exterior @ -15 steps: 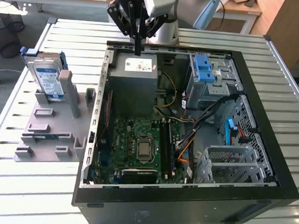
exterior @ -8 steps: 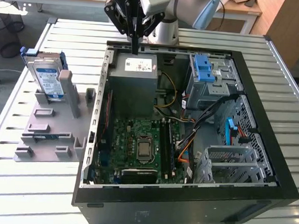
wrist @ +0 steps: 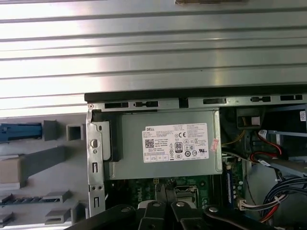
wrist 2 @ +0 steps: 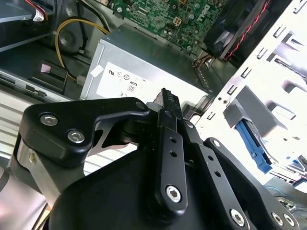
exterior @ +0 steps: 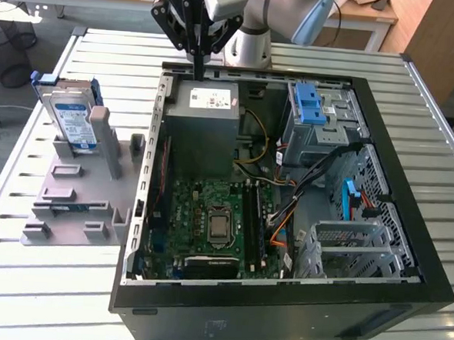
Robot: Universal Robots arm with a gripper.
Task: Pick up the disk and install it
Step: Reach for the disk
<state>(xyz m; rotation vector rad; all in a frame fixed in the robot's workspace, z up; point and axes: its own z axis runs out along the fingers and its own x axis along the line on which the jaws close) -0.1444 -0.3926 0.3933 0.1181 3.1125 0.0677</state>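
Observation:
The disk (exterior: 72, 122), silver with a white-and-blue label and blue rails, stands upright in a grey holder (exterior: 79, 199) on the table at the exterior view's left, outside the computer case. Its blue rail edge (wrist: 19, 132) shows in the first wrist view, and a blue strip of it (wrist 2: 252, 141) in the second. My gripper (exterior: 196, 66) hangs over the case's far wall, just above the grey power-supply box (exterior: 208, 107). It is well to the exterior view's right of the disk. Its black fingers (wrist 2: 166, 103) are shut together with nothing between them, and the gripper (wrist: 165, 211) points down.
The open black case (exterior: 407, 250) holds a green motherboard (exterior: 216, 216), cables, a blue latch piece on a metal bay (exterior: 312, 106) and a lower drive cage (exterior: 353, 247). The slatted metal table (exterior: 20, 281) surrounds the case. The power-supply box (wrist: 168, 143) lies below the fingers.

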